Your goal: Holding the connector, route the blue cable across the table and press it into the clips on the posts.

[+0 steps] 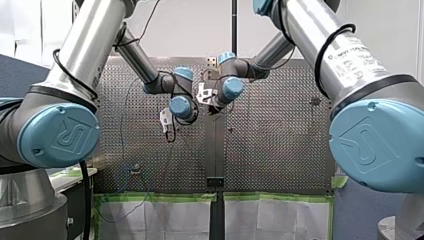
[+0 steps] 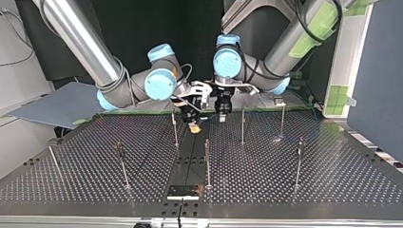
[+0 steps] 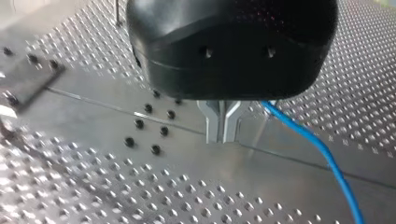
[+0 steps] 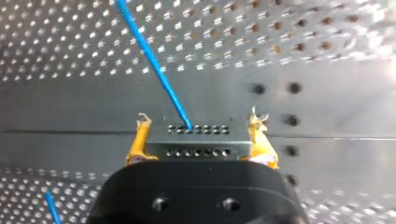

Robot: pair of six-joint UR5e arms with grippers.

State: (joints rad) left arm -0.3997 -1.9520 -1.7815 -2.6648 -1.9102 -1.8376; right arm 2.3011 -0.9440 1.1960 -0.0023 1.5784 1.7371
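Though Clamped on the Connector, Nowhere Near Clipped

Hovered high over the plain centre strip of the perforated table [image 2: 332,180]. Showed the cable through one post and the rest bare, so judged most routing and pressing undone. Gripped the metal connector [image 4: 198,148] in my right gripper [image 4: 200,127]; pinched my left gripper [image 3: 223,128] on nothing visible, with the blue cable [image 3: 322,154] just beside.

Top view, dial centred on the middle post [image 2: 207,161]. Post [image 2: 121,164] at 9, post [image 2: 299,159] at 3. Further back, post [image 2: 174,128] at 11, post [image 2: 243,124] at 1, post [image 2: 282,119] at 2. Plate [image 2: 183,192] on the table [image 2: 332,180], just beside the middle post's base, at 9. Both grippers at 12, behind the 11 and 1 posts, with my right gripper [image 2: 194,124] at 9 of my left gripper [image 2: 222,114]. Right wrist view: connector [image 4: 198,140] between the pads [image 4: 137,142], cable [image 4: 154,60] running ahead from it over the table.
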